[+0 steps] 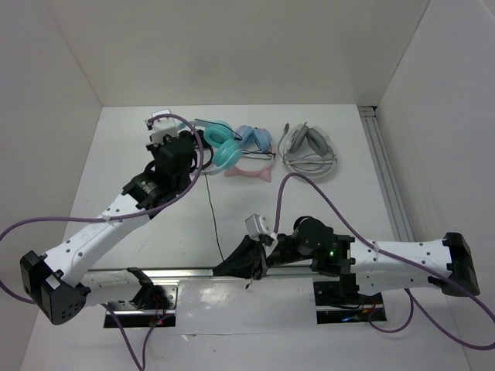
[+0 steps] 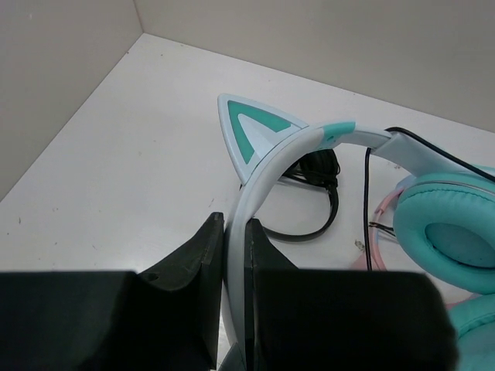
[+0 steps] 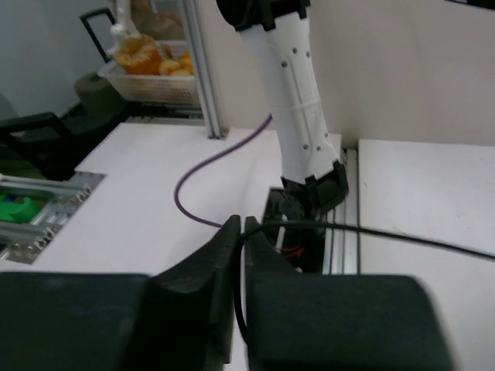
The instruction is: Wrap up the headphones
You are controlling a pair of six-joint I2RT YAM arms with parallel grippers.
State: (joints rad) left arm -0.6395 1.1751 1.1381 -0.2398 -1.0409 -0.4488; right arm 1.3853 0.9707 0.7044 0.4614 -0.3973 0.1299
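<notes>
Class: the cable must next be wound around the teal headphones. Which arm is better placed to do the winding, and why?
Right, probably. The right end effector pinches the black cable, while the left end effector is clamped on the headband, anchoring the headphones.

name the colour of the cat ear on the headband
Cat ear: teal centre, pale white rim; the left wrist view shows it best.

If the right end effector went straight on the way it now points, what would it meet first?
Most likely the left arm's base, straight ahead of the right end effector, which is shut on the black cable; depth is unclear.
</notes>
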